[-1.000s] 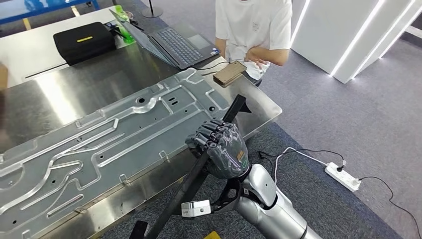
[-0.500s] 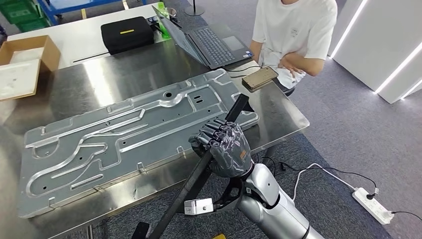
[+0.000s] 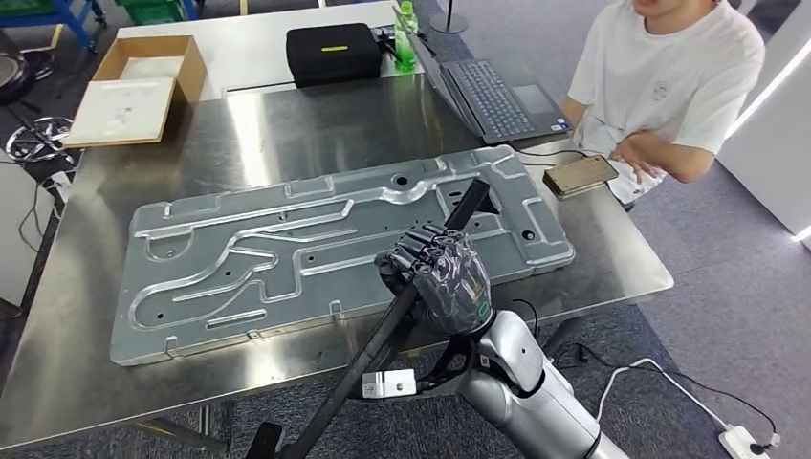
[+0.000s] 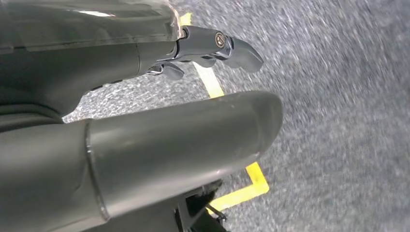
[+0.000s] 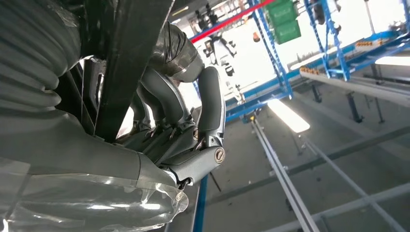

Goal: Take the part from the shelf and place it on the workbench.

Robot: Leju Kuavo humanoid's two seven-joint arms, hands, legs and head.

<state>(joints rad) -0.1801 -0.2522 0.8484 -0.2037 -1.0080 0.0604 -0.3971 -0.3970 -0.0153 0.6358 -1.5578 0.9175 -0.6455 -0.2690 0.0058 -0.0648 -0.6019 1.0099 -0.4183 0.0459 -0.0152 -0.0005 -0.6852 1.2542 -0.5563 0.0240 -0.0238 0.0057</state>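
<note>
One whole-scene shift, camera-made, rightward.

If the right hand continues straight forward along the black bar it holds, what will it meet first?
Probably the large aluminium plate on the workbench: the right hand and its black bar hang over its near edge, though height is unclear.

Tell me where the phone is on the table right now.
In the head view the phone lies on the steel table near its far right edge, just beyond the big metal plate and in front of the seated person.
</note>
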